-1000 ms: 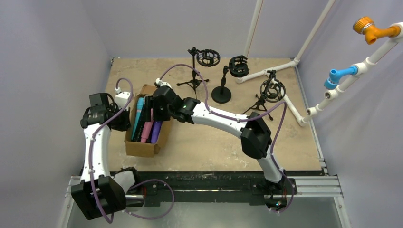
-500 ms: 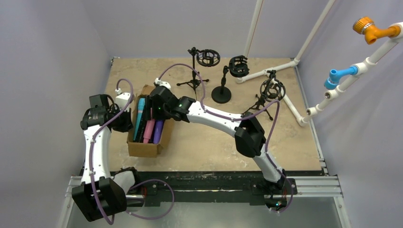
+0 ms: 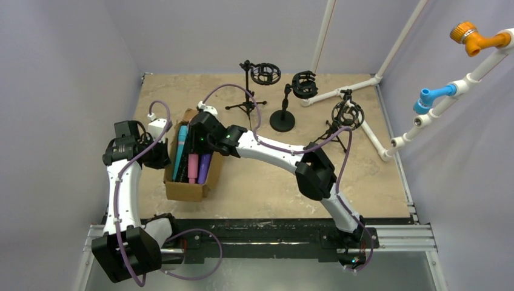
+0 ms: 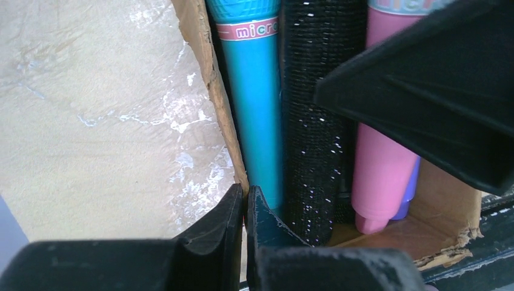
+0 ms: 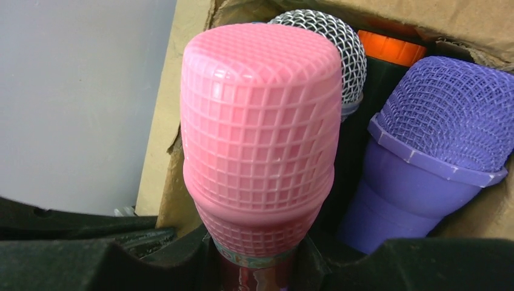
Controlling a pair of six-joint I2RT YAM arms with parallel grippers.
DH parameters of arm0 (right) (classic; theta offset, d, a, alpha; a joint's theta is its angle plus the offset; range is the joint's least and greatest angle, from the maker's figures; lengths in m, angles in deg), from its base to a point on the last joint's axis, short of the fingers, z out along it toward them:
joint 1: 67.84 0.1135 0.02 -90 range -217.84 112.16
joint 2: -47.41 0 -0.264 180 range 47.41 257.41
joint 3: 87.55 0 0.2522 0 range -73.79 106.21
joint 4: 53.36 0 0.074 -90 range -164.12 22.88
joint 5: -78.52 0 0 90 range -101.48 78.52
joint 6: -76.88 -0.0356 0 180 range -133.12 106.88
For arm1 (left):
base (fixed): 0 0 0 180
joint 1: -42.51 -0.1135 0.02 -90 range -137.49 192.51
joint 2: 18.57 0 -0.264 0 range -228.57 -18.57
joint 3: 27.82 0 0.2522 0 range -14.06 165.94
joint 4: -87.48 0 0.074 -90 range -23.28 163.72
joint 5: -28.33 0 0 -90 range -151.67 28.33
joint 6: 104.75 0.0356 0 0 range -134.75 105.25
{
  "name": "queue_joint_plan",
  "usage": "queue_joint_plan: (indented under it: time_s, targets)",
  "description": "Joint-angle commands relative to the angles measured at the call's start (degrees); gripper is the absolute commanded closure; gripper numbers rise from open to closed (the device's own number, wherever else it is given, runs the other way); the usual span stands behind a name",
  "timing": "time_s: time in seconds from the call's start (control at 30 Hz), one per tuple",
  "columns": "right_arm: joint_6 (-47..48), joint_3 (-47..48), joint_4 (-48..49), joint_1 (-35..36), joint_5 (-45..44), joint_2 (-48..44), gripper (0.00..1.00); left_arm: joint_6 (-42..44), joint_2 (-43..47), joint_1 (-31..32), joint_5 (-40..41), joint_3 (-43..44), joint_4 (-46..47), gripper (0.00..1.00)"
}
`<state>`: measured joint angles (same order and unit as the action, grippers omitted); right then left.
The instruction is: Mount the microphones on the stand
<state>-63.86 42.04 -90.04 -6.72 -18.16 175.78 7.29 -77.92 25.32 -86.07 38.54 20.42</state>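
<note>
Both arms have white tube links and chunky black joint housings. The left arm [image 3: 120, 188] and right arm [image 3: 273, 149] sit on black bases on the aluminium rail [image 3: 400, 233]. A purple cable [image 3: 219, 250] loops out below the rail and runs up each arm. There's a green LED [image 3: 353, 262] just below the rail on the right base. The fingers [image 4: 212, 233] are matte black, wedge-tipped and grainy.

A worn cardboard box [image 3: 182, 189] with ragged edges sat left of centre on the mottled beige table [image 3: 260, 188]. White pipes [image 3: 339, 91] ran across the far right corner and rose upward. Farther right, another pipe carried a blue fitting [image 3: 433, 96] and an orange fitting [image 3: 476, 37].
</note>
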Motion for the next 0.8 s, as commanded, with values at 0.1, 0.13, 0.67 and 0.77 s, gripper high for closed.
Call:
queue_joint_plan:
  time_s: [0.1,0.13,0.67,0.77]
  targets:
    - [4.8,-1.6,1.7,-0.9,3.3,-11.1,0.78,-2.1,-0.3,0.3,5.3,0.3,6.1,1.0]
    - [5.2,-2.3,1.3,-1.2,5.0,-11.6,0.77,-2.4,-0.3,0.2,5.8,0.2,6.4,1.0]
    - [10.2,-14.5,-1.8,-6.7,13.0,-19.1,0.94,-3.4,-0.3,0.2,7.9,-0.1,7.3,1.0]
    - [10.6,-24.5,0.7,-10.3,15.3,-25.1,0.96,-4.0,-0.2,0.2,9.9,-0.2,7.8,1.0]
